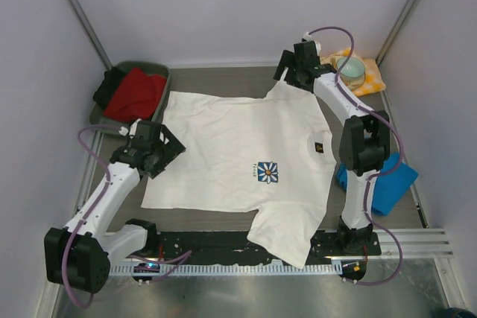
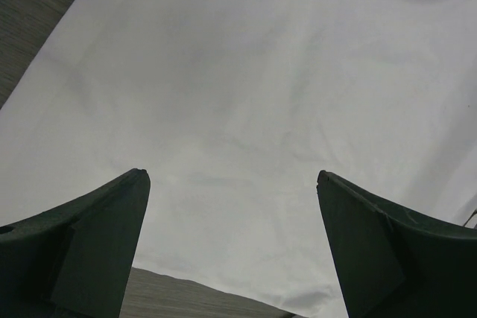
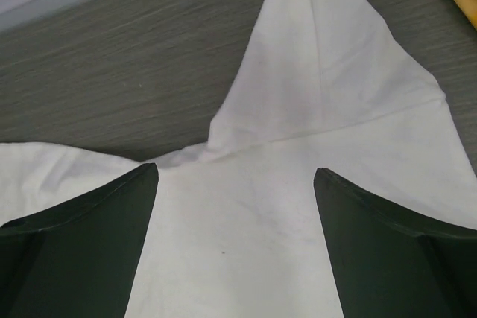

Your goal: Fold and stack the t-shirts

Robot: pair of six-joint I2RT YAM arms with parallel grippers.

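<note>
White daisy t-shirt point(image 1: 223, 139) is lying flat mid-worktop, with one sleeve reaching the near edge. Left gripper point(image 2: 232, 176) is over its left hem, fingers spread wide, gripping nothing. Right gripper point(image 3: 235, 169) is the same deal, over the sleeve by the far edge. Blue t-shirt point(image 1: 395, 184) sits at the right edge.

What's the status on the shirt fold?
Left gripper open over white t-shirt hem. Right gripper open over far sleeve. Shirt spread flat, unfolded. Blue t-shirt beside right arm.

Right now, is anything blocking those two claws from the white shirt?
Nothing visible does. The left gripper hangs open over the hem of the white t-shirt; the right gripper hangs open over its far sleeve.
</note>
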